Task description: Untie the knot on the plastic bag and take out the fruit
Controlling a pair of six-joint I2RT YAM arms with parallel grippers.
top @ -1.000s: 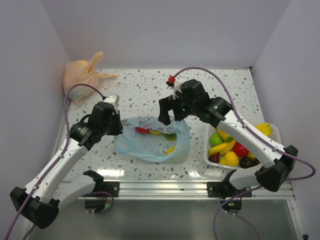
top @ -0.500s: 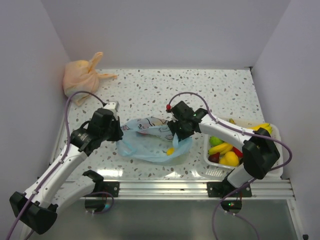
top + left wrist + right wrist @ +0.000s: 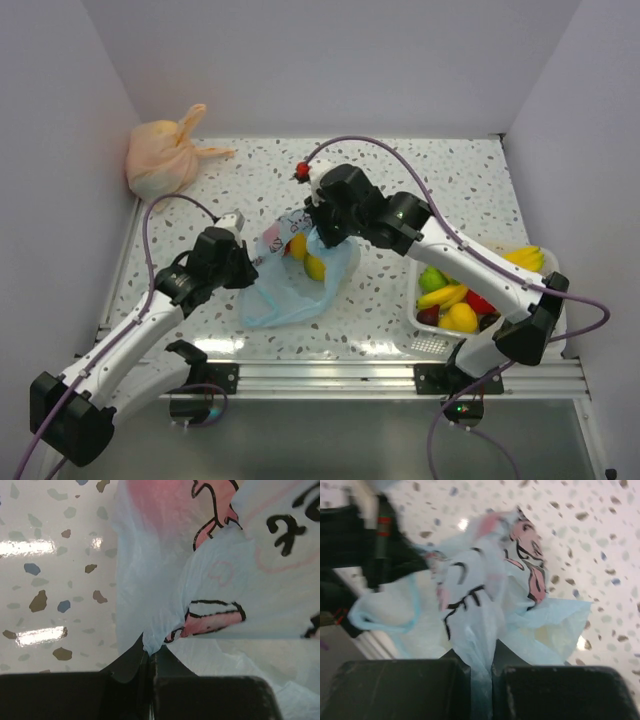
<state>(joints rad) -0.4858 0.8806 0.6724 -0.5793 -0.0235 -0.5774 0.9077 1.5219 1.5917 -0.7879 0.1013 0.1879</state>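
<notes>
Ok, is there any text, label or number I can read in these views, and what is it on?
Plastic bag, left wrist view: dark lettering on the print panel, cut off by the frame and by creases; no whole word reads.
Same bag, right wrist view: strokes are folded and blurred, unreadable.
Same bag, top view: lettering too small to read.
Orange bag and fruit basket: no text seen.

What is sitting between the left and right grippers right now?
The plastic bag: the left gripper and right gripper each pinch its film, and yellow fruit shows inside it between them, clearest in the top external view.
</notes>
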